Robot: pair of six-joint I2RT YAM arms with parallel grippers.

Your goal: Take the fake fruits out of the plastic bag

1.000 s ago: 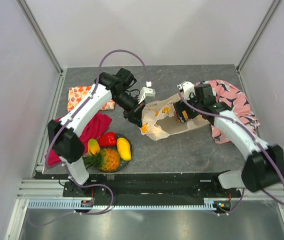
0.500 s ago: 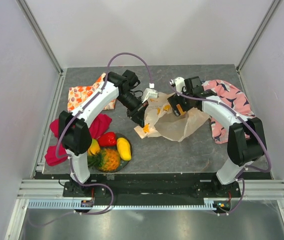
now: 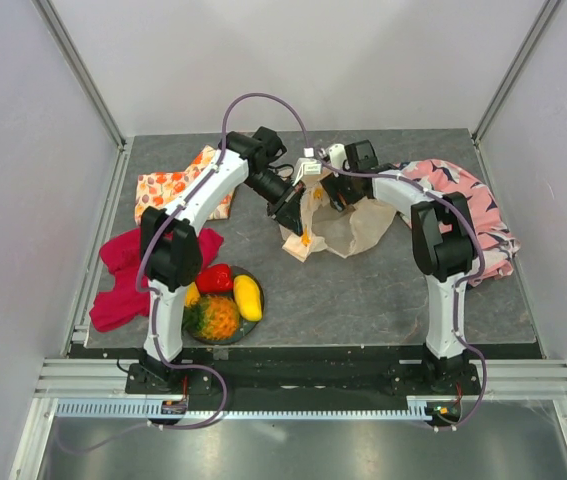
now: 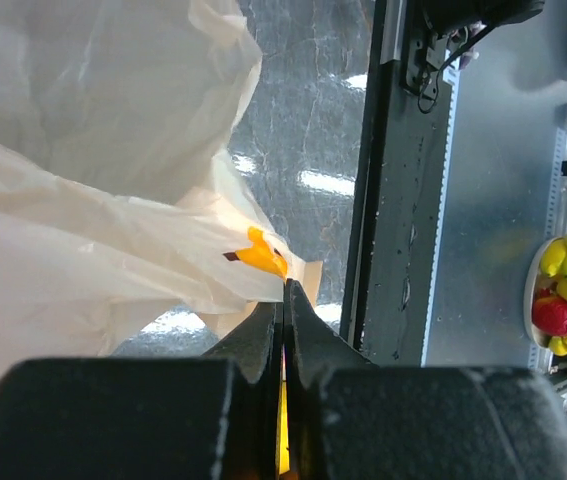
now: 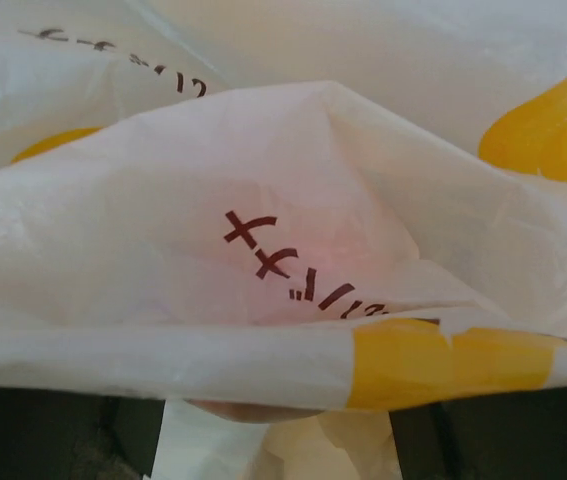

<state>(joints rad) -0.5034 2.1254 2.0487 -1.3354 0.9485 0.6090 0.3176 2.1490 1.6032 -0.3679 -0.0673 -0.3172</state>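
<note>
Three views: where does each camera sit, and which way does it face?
Top external: above and behind, looking down on the table; left arm and right arm show.
Left wrist: on the left arm, looking along the left claw, shut on the bag edge.
Right wrist: pressed close to the bag; plastic fills it, own body barely shows.
Shared: all three show the bag.

Thin, crinkly cream plastic bag (image 3: pixel 353 230); glossy, smooth plastic fake fruits (image 3: pixel 247 297); grey marbled tabletop (image 3: pixel 363 295), faintly shiny.
</note>
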